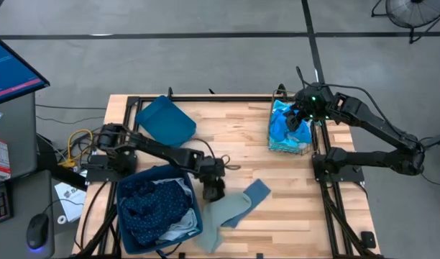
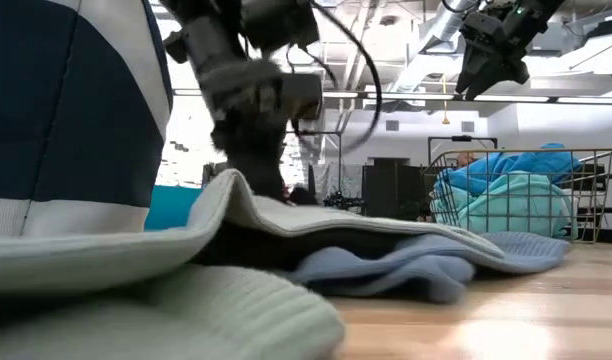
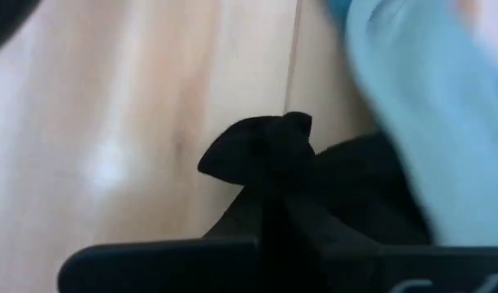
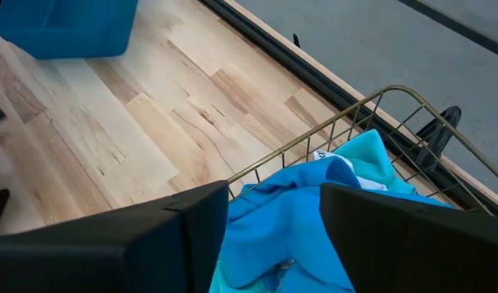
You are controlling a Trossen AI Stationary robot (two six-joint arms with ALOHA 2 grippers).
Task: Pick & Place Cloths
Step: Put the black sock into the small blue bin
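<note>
My left gripper [image 1: 213, 188] is shut on a dark cloth [image 3: 265, 150] near the table's near edge, beside a grey-green cloth [image 1: 220, 216] and a pale grey-blue cloth [image 1: 253, 193] that lie flat on the wood. In the low view the dark cloth [image 2: 286, 250] sits between those two. Navy dotted and other cloths fill the near blue bin [image 1: 126, 230]. My right gripper [image 4: 273, 232] is open and hangs above the wire basket [image 1: 304, 150], clear of the bright blue cloth [image 4: 281, 212] and the turquoise cloth [image 2: 506, 205] inside it. My left gripper pinches a bunched fold of the dark cloth [image 3: 269, 163] between its two shut fingers, coming from above and pointing down. A small tuft stands out past the fingertips. The remainder of the cloth lies on the table against the pale grey-blue cloth [image 3: 420, 122].
A second blue bin [image 1: 165, 119] lies tipped at the table's far left. Bare wood spreads across the table's middle between the cloths and the basket. A desk with a monitor [image 1: 11, 72] stands left of the table.
</note>
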